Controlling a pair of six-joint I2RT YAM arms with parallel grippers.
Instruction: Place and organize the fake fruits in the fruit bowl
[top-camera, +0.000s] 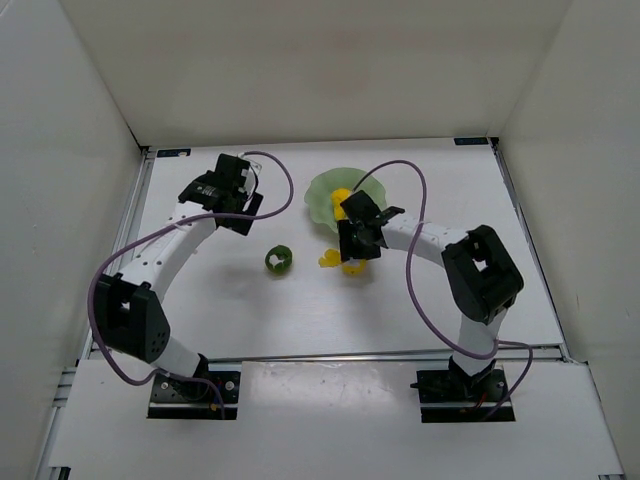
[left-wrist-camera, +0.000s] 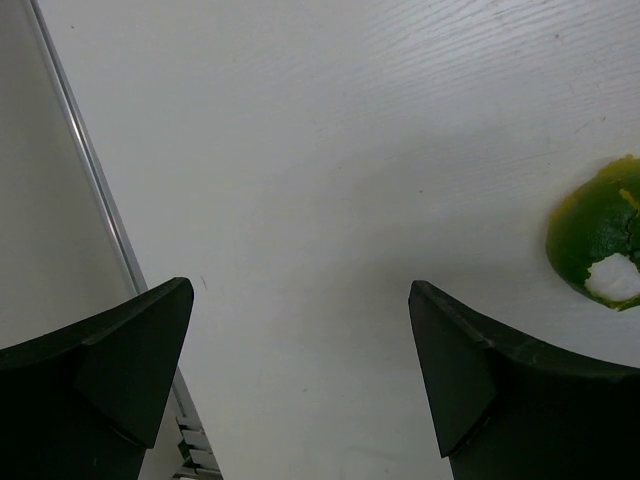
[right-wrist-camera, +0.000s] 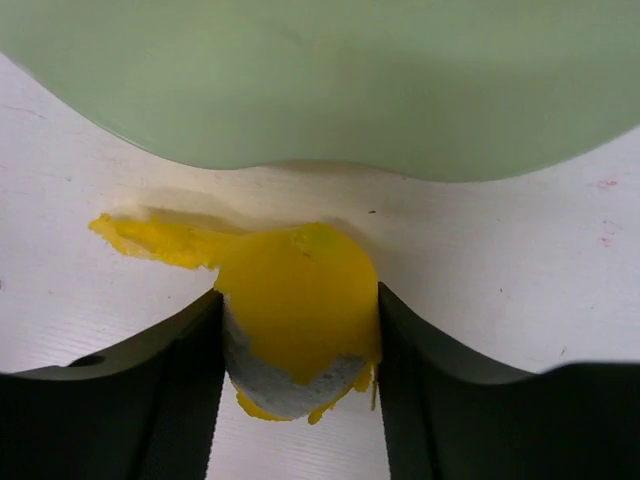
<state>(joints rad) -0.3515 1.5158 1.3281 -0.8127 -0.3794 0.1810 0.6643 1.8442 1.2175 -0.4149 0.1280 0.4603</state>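
The pale green scalloped fruit bowl (top-camera: 322, 200) stands at the back centre, with the yellow pear (top-camera: 341, 195) inside it. My right gripper (top-camera: 353, 252) is shut on the yellow-and-white peeled fruit (top-camera: 332, 261), low over the table just in front of the bowl. In the right wrist view the fruit (right-wrist-camera: 295, 300) is squeezed between both fingers, with the bowl's rim (right-wrist-camera: 320, 110) right behind it. The dark green fruit with a white patch (top-camera: 279, 260) lies on the table left of it. My left gripper (top-camera: 243, 212) is open and empty, and the green fruit (left-wrist-camera: 600, 245) lies to its right.
White walls close in the table on three sides. A metal rail (left-wrist-camera: 95, 180) runs along the left edge near my left gripper. Purple cables loop over both arms.
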